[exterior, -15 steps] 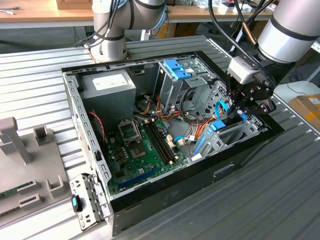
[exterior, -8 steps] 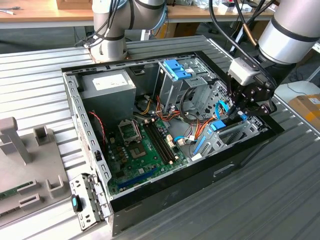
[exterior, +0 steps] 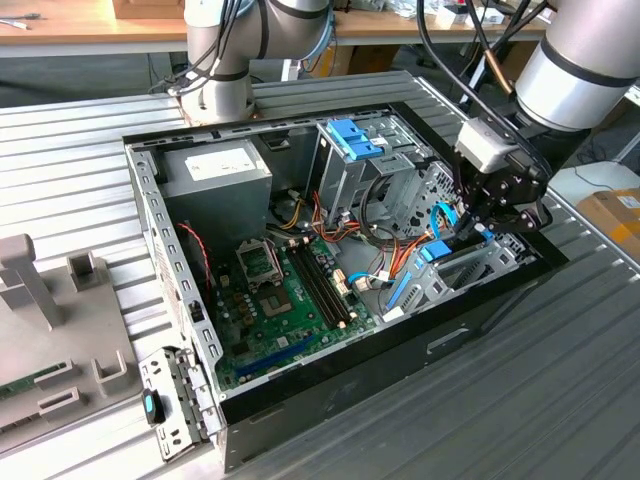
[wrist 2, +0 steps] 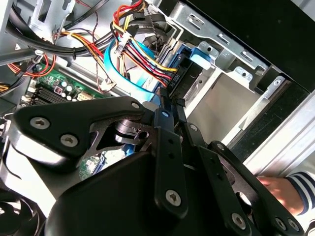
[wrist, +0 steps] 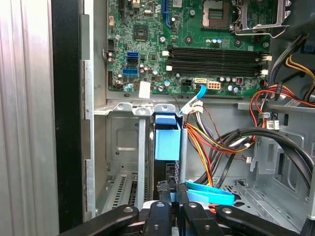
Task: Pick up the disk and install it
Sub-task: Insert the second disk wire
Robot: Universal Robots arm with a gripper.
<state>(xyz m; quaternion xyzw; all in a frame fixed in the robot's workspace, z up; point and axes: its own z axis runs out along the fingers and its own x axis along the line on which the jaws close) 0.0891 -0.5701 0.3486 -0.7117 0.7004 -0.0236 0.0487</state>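
A ribbed metal workbench [exterior: 560,380] is carrying an open computer case [exterior: 330,400], its motherboard [exterior: 290,300] facing up. The gripper [exterior: 478,222] is reaching into the drive bay [exterior: 470,270] at the exterior view's right, fingers [wrist: 167,194] pinched closed on the disk [wrist: 167,142], which is standing on edge directly beneath them between the bay's rails. I judge the bundled cables [wrist 2: 142,59] beside it could be snagging, or the blue frame jamming if tilted. A hand [wrist 2: 278,189] is lingering near.

Stood on edge, the disk [wrist: 167,142], blue-framed [exterior: 432,254], in the metal bay [wrist: 123,147] beside the green motherboard [wrist: 162,44].
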